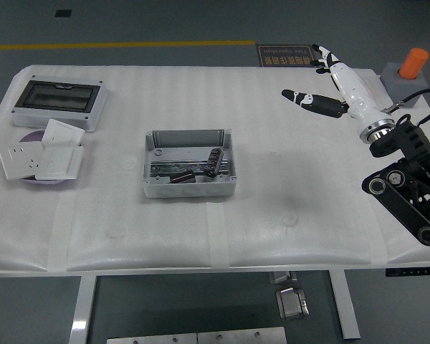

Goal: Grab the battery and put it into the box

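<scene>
Battery (214, 161) in box (188, 136), lying near-to-far

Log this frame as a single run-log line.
stage: after release | dark cylindrical battery: inside open grey metal box, right end | right hand: open, empty, above table's far right | left arm: out of view

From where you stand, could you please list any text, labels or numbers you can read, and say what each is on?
None can be read.
Floor sign beyond the table's far edge: orange lettering, too blurred to read.
Grey box, wall sockets, orange cylinder: no print visible.
</scene>
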Controlling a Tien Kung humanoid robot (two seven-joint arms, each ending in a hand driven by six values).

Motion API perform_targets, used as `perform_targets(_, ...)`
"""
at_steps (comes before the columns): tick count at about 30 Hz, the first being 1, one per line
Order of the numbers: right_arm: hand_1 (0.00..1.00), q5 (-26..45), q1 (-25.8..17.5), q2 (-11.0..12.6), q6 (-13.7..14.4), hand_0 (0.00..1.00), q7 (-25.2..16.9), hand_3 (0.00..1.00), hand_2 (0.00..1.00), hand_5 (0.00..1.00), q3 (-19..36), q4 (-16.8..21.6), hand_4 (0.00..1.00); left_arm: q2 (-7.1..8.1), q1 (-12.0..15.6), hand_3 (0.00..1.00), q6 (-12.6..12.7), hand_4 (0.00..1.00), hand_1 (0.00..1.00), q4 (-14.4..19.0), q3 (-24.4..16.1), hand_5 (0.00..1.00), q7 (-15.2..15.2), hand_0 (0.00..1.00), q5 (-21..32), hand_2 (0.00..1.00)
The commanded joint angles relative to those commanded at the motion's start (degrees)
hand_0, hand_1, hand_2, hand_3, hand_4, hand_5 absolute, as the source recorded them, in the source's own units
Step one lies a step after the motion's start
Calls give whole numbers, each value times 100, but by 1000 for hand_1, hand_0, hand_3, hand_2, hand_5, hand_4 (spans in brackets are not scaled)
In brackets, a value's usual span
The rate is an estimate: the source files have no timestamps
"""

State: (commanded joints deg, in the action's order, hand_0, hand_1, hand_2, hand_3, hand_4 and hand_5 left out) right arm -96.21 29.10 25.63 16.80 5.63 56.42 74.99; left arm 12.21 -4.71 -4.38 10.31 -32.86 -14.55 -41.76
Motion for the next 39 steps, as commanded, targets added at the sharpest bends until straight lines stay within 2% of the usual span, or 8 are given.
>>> perform_targets(11,754,-36,-285,33,65,903,-37,938,798,705,516,23,998,14,30,511,1,453,580,0,-18,305,-1,459,-3,398)
perform_targets(19,747,-70,-440,48,81,901,-27,934,800,710,740,36,998,103,6,511,-2,452,579,0,106,304,19,459,106,398)
perform_targets(28,742,-97,-563,98,93,890,-24,924,801,706,926,42,998,185,15,511,-12,454,579,0,185,302,14,459,137,398)
perform_targets(39,738,-114,-655,104,106,886,-30,918,798,698,980,39,998,195,35,511,-14,454,579,0,158,299,17,459,94,398)
